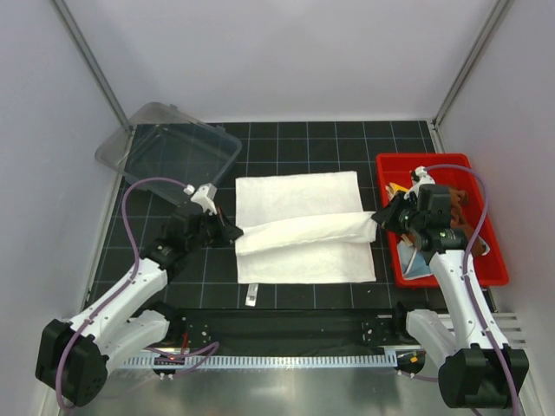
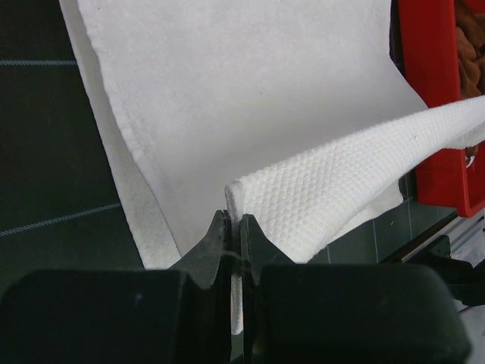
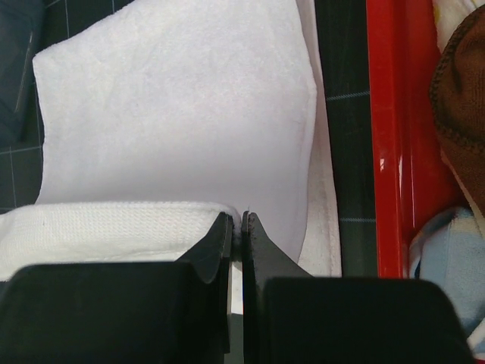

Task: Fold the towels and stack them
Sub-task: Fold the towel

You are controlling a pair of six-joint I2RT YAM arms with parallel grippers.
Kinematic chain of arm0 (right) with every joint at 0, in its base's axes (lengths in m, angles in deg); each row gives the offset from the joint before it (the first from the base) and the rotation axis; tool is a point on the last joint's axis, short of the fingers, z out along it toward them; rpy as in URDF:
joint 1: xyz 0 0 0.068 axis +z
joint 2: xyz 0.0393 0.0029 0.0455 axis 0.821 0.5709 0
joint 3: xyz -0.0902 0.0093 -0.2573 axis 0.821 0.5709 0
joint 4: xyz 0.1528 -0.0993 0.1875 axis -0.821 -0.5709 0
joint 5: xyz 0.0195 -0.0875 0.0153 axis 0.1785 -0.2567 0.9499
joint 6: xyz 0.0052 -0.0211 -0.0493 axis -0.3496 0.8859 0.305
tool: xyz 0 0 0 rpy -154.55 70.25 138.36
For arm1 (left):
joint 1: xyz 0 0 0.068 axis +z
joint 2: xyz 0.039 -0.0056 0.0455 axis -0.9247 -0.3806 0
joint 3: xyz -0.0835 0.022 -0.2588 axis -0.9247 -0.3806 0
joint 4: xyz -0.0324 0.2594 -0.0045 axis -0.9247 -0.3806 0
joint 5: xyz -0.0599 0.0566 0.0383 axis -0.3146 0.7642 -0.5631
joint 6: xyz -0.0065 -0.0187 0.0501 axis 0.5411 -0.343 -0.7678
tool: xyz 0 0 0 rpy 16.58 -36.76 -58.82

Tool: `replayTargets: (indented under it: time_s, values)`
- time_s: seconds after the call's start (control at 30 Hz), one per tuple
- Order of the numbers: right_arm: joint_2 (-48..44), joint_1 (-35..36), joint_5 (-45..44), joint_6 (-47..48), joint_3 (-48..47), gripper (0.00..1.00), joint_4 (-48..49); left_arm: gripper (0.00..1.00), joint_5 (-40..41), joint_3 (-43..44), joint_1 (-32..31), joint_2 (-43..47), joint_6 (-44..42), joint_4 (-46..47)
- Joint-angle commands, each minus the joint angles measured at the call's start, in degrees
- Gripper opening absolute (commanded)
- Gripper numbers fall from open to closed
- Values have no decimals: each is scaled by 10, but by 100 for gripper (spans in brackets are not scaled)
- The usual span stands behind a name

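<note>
Far-left corner of the table point(image 1: 217, 286): a clear plastic tub point(image 1: 169, 149) lies on the black gridded surface, one corner hanging past the edge.

Left gripper point(image 1: 236, 232) point(image 2: 233, 220): jaws pinched tight on the left end of a lifted strip of the white towel point(image 1: 299, 198). The left wrist view shows a waffle-like weave on the strip's face.

The white towel is cream-white and rectangular. It sits mid-table, between the tub and the red bin point(image 1: 422, 159). Most of it lies flat. Its long axis runs left to right, parallel with the table's near edge. One doubled strip is raised off the flat part and stretched taut across the full width between the two grippers, its right end a little farther from the near edge than its left. A small white tag point(image 1: 251, 295) sticks out from the towel's near edge, toward the left.

Right gripper point(image 1: 378, 217) point(image 3: 236, 220): jaws clamped on the right end of the same strip, just beside the bin's left wall.

The red bin is at the table's right edge, long axis running near to far. Inside it:
- The rust-brown towel point(image 3: 458, 114), bunched, toward the far end.
- The light-blue towel point(image 3: 447, 254), nearer, against the left wall.
- A bit of yellow cloth point(image 1: 396, 187) shows at the far-left inside corner, mostly hidden by the arm.
</note>
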Motion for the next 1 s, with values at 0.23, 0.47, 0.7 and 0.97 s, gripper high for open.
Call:
replayTargets:
  time_s: [0.23, 0.47, 0.7, 0.97]
  values:
    - [-15, -2, -37, -35, 41, 5, 2, 0, 38, -50, -13, 32, 30, 14]
    - [-31, -2, -44, -67, 84, 6, 17, 1, 48, -70, -16, 26, 31, 17]
    - [-32, -1, -52, -76, 112, 6, 46, 4, 40, -89, -20, 11, 34, 41]
    - [-46, -2, -60, -85, 107, 14, 18, 19, 29, -90, -23, 10, 41, 31]
